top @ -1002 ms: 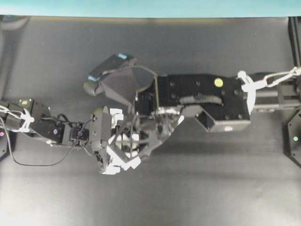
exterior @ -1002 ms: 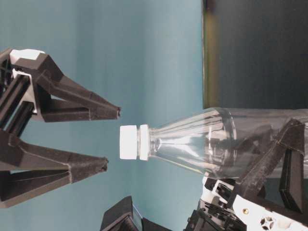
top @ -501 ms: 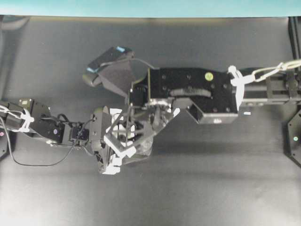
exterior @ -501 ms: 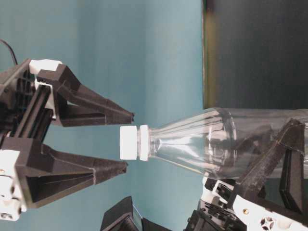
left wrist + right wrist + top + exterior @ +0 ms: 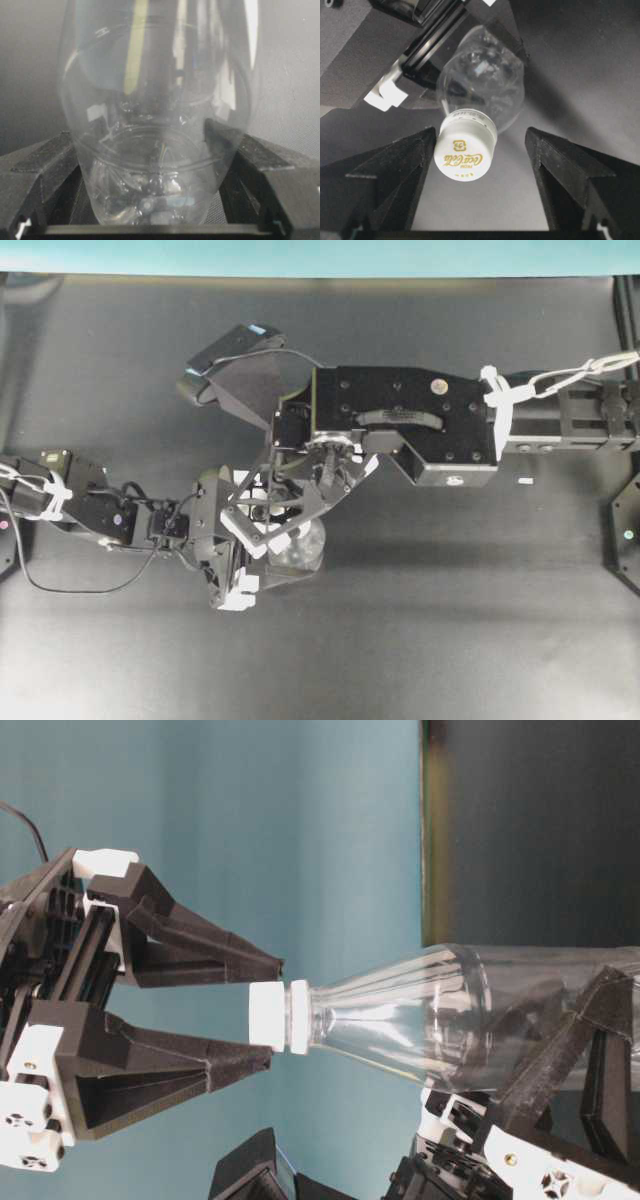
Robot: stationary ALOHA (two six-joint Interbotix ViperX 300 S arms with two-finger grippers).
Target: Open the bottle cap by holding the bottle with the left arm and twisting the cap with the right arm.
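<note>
The bottle (image 5: 470, 1015) is held by its lower body in the left gripper (image 5: 150, 200), whose fingers (image 5: 42, 165) are clamped against both sides of the clear wall. The bottle cap (image 5: 465, 150) is now found between the fingers of the right gripper (image 5: 480, 165), where a second earlier it lay clear beyond the fingertips. The right arm (image 5: 400, 425) has been brought forward over the cap, and its jaws have begun to narrow. They are still apart: in the right wrist view one finger (image 5: 400, 170) is seen touching or just beside the cap, while the other stands well off it. The cap is therefore judged straddled but not yet gripped, so closing is needed before any twist.
</note>
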